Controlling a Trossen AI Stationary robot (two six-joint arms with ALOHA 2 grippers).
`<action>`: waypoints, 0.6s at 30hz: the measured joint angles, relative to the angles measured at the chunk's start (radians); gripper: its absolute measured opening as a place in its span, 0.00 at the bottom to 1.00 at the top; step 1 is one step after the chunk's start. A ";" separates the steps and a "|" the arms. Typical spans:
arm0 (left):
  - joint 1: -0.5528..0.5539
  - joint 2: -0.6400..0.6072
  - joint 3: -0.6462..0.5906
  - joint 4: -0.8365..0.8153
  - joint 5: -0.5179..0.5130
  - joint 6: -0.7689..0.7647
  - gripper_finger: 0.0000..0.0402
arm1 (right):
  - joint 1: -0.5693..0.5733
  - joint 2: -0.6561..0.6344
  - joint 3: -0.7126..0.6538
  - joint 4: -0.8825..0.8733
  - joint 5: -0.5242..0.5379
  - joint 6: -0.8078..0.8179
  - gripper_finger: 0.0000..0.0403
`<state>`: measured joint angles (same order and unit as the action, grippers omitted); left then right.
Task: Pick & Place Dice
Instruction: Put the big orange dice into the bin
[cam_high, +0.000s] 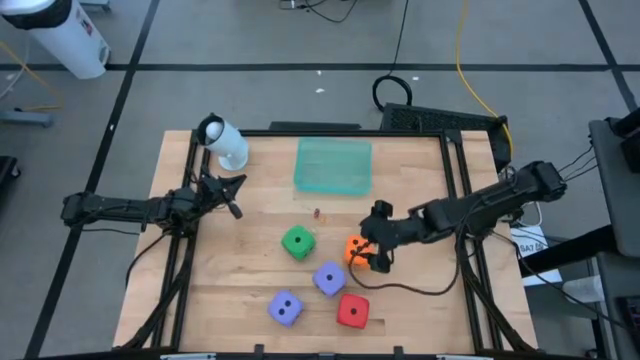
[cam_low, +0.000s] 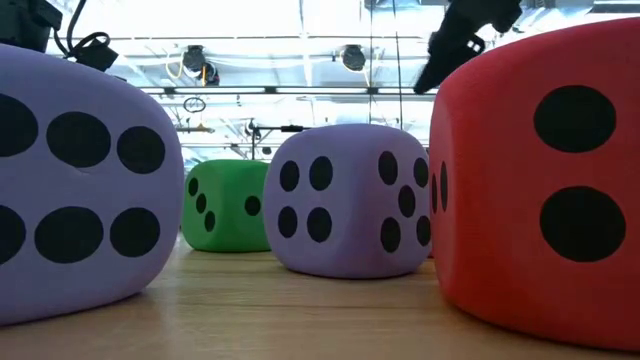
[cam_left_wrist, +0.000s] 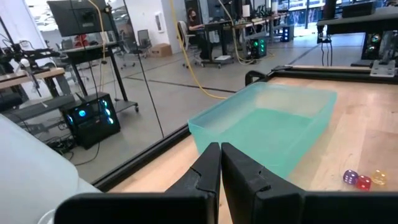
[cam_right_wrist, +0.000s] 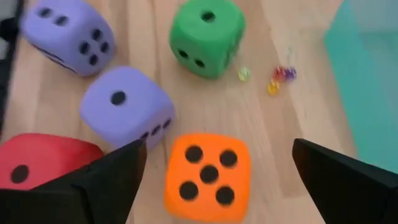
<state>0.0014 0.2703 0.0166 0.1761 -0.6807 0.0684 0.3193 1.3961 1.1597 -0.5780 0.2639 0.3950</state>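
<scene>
The orange die (cam_right_wrist: 208, 177) rests on the table, five pips up. My right gripper (cam_right_wrist: 217, 149) is open just above it, one finger on either side, apart from it; in the high view my right gripper (cam_high: 374, 240) partly covers the orange die (cam_high: 353, 247). The green die (cam_high: 297, 242), two purple-blue dice (cam_high: 329, 279) (cam_high: 285, 309) and the red die (cam_high: 352, 311) rest on the table near its front. My left gripper (cam_high: 235, 195) is shut and empty at the table's left, its fingertips (cam_left_wrist: 219, 163) together.
A translucent green tray (cam_high: 333, 166) sits at the table's far middle. A few tiny coloured dice (cam_high: 318, 213) lie between the tray and the green die. A white cylinder (cam_high: 225, 142) stands at the far left corner. A cable hangs in a loop from my right arm above the table.
</scene>
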 joint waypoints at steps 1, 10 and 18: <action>0.000 0.000 0.000 0.000 0.000 -0.004 0.06 | 0.006 0.013 0.007 -0.026 0.001 0.029 0.98; 0.000 0.000 0.000 -0.002 0.002 -0.026 0.06 | 0.011 0.139 0.039 -0.099 -0.005 0.085 0.99; 0.000 0.000 0.000 -0.033 0.002 -0.008 0.06 | -0.012 0.174 0.041 -0.111 -0.022 0.053 0.99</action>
<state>0.0013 0.2703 0.0166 0.1431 -0.6788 0.0606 0.3072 1.5703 1.2011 -0.6889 0.2418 0.4482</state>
